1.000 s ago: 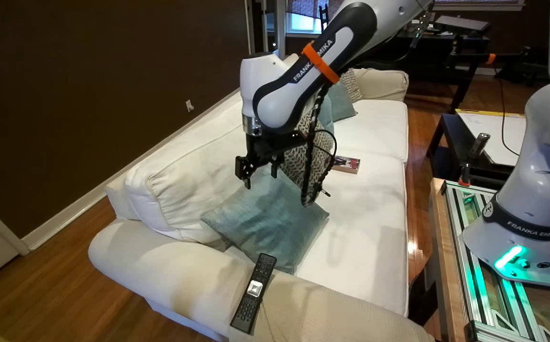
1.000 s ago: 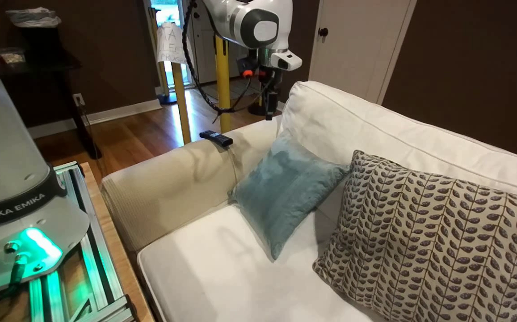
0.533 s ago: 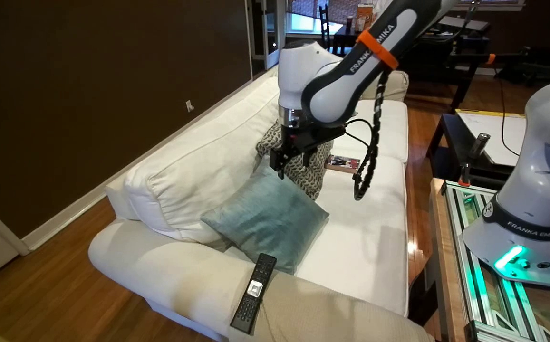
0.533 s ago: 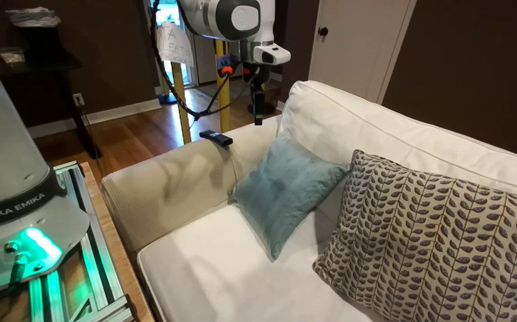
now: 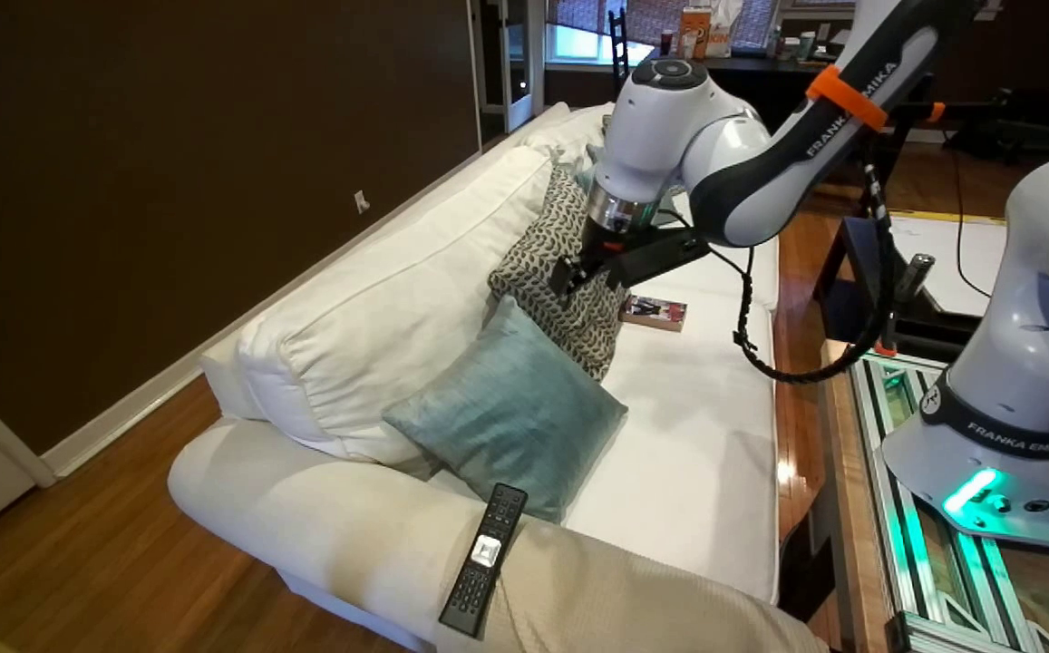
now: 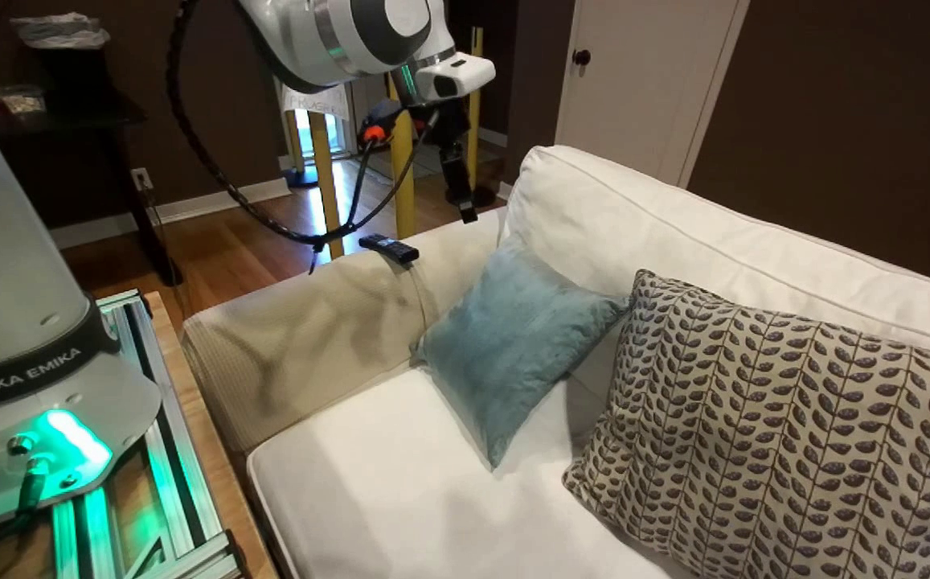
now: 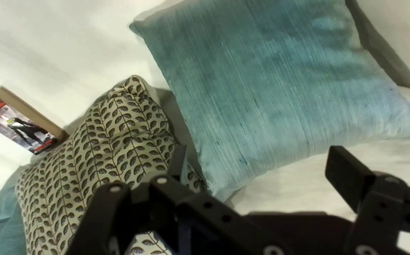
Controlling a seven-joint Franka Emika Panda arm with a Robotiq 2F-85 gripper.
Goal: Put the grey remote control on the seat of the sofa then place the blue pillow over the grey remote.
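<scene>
Blue pillow [image 5: 515,408] tilted in the sofa [image 5: 696,481] corner

In an exterior view: sofa beyond my table [image 5: 850,490] edge, black remote [image 5: 479,571] on the armrest [image 5: 334,508]. In an exterior view: patterned pillow [image 6: 786,426] beside the blue. Wrist view: my gripper [image 7: 259,164] spread wide.

Bright light comes in through the window [image 5: 576,43] far at the back, but the brown wall [image 5: 198,163] is very dark. A strong green light [image 5: 971,491] glows on the robot's base [image 5: 921,464] and makes the metal rails [image 6: 71,527] green. From where I stand, the wood floor [image 5: 789,444] has a shiny white spot. Soft, twisty grey shadows lie across the arm of the sofa [image 6: 465,245]. In the wrist view, the gripper [image 7: 259,161] looks black and a bit fuzzy.
</scene>
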